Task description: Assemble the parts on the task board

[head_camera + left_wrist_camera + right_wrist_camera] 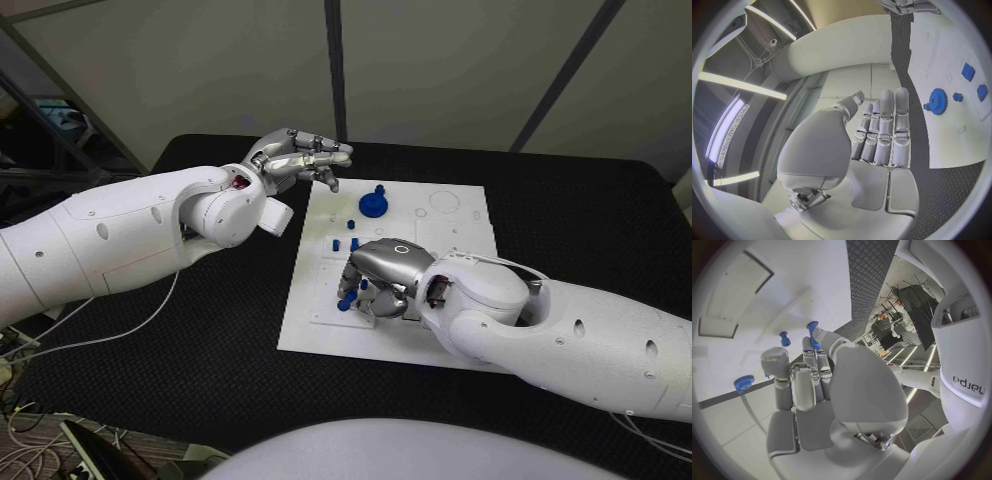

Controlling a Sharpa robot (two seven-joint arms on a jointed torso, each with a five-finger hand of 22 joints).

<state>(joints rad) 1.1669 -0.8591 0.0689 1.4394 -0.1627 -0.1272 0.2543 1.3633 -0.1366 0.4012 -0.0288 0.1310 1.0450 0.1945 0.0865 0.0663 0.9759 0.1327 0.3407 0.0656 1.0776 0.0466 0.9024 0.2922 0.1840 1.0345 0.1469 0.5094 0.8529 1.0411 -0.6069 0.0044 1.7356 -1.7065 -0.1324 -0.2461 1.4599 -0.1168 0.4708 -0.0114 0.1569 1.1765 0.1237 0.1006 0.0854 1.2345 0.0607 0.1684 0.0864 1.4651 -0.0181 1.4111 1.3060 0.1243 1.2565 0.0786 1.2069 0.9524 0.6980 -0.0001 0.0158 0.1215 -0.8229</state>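
Left hand (300, 157) off the task board (325, 320), fingers released. Right hand (384, 272) down among blue parts (348, 291); grasp unclear. Blue gear (374, 204) apart.

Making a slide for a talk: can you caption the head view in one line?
Right robot hand works over blue parts on the white task board; left robot hand hovers beside it.

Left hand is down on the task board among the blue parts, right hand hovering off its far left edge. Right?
Swapped. In the head view the right hand is down on the task board among the blue parts; the left hand hovers off its far left edge.
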